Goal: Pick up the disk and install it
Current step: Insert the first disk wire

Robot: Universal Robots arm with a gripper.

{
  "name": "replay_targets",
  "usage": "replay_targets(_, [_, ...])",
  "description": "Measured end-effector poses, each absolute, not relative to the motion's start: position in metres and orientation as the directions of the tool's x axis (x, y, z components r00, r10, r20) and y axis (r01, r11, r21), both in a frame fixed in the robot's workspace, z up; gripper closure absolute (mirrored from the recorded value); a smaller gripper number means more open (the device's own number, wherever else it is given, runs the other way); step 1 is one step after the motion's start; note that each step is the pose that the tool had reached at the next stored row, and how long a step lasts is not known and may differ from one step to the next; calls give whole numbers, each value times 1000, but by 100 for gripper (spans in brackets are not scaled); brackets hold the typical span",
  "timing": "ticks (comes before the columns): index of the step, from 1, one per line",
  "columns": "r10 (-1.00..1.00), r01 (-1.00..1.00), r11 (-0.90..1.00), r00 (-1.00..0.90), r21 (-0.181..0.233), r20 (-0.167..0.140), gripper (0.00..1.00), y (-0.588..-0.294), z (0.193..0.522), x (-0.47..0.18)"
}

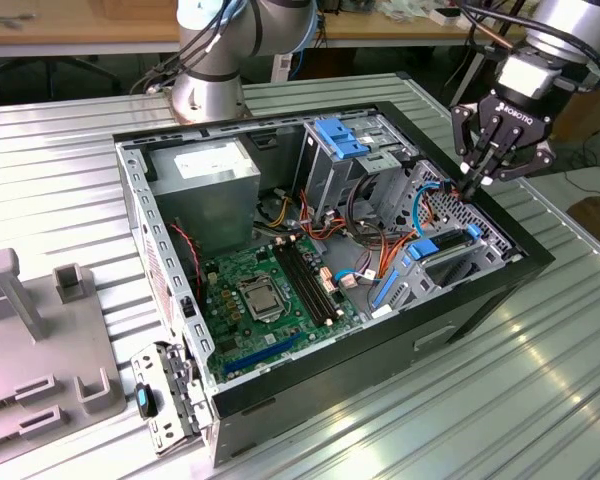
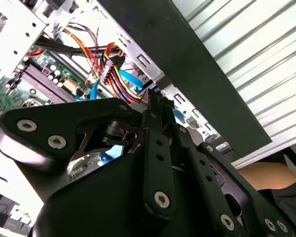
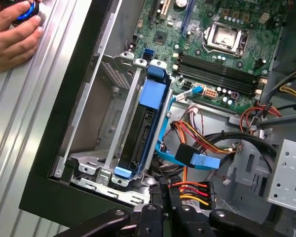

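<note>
Gripper nearly closed, fingertips pinching a power cable, dipped into the open computer case at its end on the exterior view's right. The disk, framed in its blue carrier, stood on edge inside the metal drive bay there, between the case's black wall and the motherboard, one end near the gripper's tips. A person's hand rested on the ribbed table outside the case.
</note>
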State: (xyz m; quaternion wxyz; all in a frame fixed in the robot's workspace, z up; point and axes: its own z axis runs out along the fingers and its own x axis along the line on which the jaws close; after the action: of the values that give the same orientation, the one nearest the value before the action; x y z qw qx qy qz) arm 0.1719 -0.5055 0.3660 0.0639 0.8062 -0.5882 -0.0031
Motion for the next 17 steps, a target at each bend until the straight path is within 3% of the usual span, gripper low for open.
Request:
replay_targets(5, [-949,-953,-298,303,61,85,83,-507,366,164])
replay_targets(17, [-981,-983,-172,176,61,85,83,-507,366,164])
